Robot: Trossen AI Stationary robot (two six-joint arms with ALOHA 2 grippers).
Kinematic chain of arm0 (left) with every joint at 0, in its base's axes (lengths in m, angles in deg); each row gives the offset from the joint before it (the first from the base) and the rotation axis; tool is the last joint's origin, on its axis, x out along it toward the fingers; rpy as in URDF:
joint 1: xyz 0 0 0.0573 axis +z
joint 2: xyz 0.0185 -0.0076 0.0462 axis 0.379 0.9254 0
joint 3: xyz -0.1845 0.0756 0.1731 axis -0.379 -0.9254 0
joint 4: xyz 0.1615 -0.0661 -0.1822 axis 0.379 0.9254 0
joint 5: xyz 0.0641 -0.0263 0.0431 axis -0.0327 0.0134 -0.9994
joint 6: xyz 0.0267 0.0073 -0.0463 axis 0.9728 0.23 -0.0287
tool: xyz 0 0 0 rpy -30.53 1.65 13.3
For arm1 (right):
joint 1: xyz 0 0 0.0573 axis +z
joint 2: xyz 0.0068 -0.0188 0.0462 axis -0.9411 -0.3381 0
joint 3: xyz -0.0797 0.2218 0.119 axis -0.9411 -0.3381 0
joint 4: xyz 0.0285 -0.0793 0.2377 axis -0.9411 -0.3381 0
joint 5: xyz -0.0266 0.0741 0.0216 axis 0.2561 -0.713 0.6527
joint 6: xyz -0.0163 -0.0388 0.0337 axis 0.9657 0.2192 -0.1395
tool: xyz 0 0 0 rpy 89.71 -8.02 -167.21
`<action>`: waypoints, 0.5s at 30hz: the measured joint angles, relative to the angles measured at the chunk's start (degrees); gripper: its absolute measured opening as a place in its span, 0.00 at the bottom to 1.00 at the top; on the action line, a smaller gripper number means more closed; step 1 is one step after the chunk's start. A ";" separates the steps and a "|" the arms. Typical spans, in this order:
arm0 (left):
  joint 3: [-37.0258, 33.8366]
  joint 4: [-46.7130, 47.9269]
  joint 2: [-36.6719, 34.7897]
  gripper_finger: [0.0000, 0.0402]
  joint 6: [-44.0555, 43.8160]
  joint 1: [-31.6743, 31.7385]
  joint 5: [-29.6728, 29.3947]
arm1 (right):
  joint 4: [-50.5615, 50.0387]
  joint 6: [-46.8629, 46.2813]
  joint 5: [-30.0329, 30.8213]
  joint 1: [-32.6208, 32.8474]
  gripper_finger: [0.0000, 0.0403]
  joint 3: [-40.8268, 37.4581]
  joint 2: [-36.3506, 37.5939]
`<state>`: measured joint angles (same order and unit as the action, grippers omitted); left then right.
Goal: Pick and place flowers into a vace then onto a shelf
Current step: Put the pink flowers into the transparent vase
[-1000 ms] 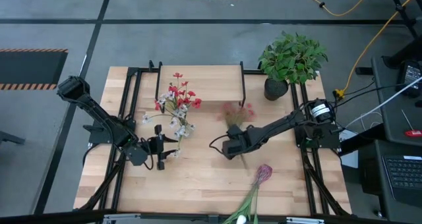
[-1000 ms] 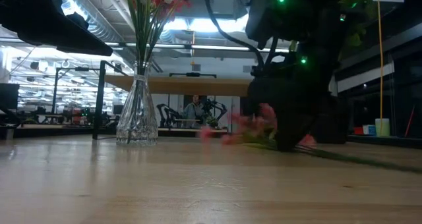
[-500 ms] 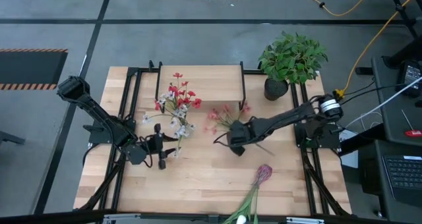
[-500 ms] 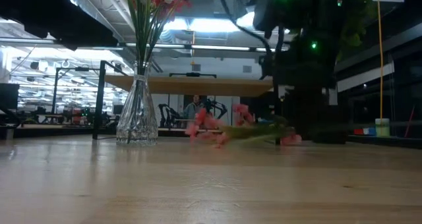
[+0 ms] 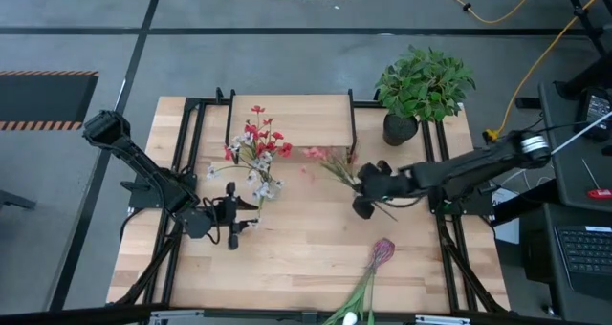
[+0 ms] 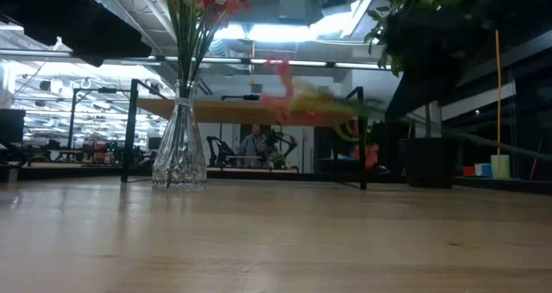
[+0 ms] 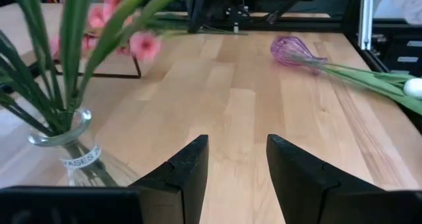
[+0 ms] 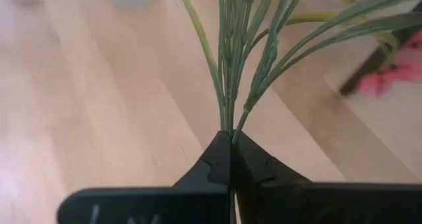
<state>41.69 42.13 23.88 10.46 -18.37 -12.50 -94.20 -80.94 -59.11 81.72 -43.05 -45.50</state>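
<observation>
A pink sprig was held clamped by the right gripper, whose jaws were shut tight partway along the stem, as the right wrist view showed. The sprig's long axis ran from the jaws up and leftward, its blooms lying over the edge of the shelf and raised off the table. The vase, already holding flowers, stood to the left of the blooms, just beside the left gripper, whose jaws were parted and empty. The vase was thus nearer the left arm, yet the sprig was carried by the right. A purple flower lay on the table near its front edge.
</observation>
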 joint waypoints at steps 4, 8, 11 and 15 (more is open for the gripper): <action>0.00 -1.78 0.00 0.37 0.05 0.00 -0.91 | 9.14 4.62 0.13 -0.02 0.00 -5.84 6.15; 0.00 -3.99 0.00 0.37 1.49 0.00 -0.91 | 17.99 11.99 -1.11 -0.02 0.00 -8.90 9.50; 0.00 -4.13 0.00 0.37 1.46 0.00 -1.50 | 24.12 17.63 -3.92 -0.02 0.00 -9.83 10.21; 0.00 -4.15 0.00 0.37 1.46 0.00 -3.11 | 30.52 23.07 -9.53 -0.02 0.00 -9.79 10.25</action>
<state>41.69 37.99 23.88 11.92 -18.38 -15.61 -63.68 -57.87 -68.64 81.70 -52.84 -35.25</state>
